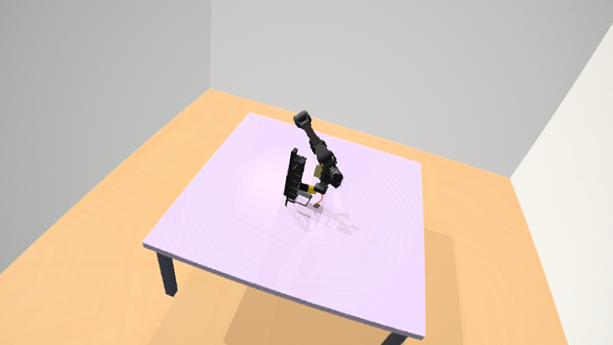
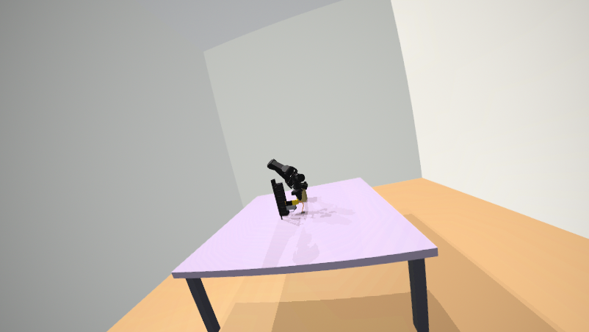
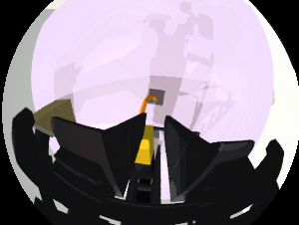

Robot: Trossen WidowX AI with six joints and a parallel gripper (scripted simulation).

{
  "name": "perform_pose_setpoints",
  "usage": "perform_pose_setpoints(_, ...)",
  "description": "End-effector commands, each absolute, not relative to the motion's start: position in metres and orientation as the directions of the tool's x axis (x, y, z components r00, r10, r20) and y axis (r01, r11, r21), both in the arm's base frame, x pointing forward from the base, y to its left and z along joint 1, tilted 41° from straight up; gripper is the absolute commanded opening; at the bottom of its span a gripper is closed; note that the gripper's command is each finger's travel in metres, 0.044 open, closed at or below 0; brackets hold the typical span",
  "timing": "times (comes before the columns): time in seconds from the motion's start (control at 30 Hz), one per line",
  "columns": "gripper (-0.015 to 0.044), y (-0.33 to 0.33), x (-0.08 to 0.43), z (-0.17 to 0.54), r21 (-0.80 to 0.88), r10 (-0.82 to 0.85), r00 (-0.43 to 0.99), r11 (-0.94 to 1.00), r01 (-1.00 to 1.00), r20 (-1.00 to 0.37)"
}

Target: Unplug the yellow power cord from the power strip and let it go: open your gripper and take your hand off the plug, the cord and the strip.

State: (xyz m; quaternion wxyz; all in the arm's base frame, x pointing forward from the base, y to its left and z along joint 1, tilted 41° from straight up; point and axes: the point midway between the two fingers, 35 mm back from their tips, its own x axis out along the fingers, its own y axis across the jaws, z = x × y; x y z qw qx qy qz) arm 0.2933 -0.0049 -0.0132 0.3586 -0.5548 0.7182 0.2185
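The black power strip (image 1: pixel 293 177) (image 2: pixel 278 198) stands upright on the table. The yellow plug (image 1: pixel 312 189) (image 2: pixel 295 202) (image 3: pixel 145 151) is in front of its lower part, with a black section between the yellow body and the strip. How deep it sits in a socket is hidden. Its orange cord (image 1: pixel 321 199) (image 3: pixel 144 105) curves down to a small grey block (image 1: pixel 316 205) (image 3: pixel 160 95). My gripper (image 1: pixel 320 188) (image 3: pixel 155 117) is partly open around the plug. The plug lies close to the left finger in the wrist view, with a gap to the right finger.
The lilac table (image 1: pixel 215 222) (image 2: pixel 230 247) carries everything. An olive-tan block (image 1: pixel 317 170) (image 2: pixel 304 195) (image 3: pixel 59 115) is close beside my gripper. A thin dark frame (image 1: pixel 298 202) is low by the strip's foot.
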Motion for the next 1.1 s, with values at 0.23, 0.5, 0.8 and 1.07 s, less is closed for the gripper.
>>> perform_pose_setpoints(0.23, 0.0160, -0.006, 0.293, -0.013, -0.083, -0.641, -0.128, 0.289, -0.954, -0.757)
perform_pose_setpoints(0.5, 0.0160, 0.001, 0.294, -0.007, -0.085, -0.641, -0.126, 0.288, -0.954, -0.757)
perform_pose_setpoints(0.8, 0.0160, -0.007, 0.292, 0.000, -0.085, -0.641, -0.126, 0.288, -0.954, -0.757)
perform_pose_setpoints(1.07, 0.0160, -0.017, 0.289, 0.009, -0.085, -0.642, -0.127, 0.288, -0.954, -0.757)
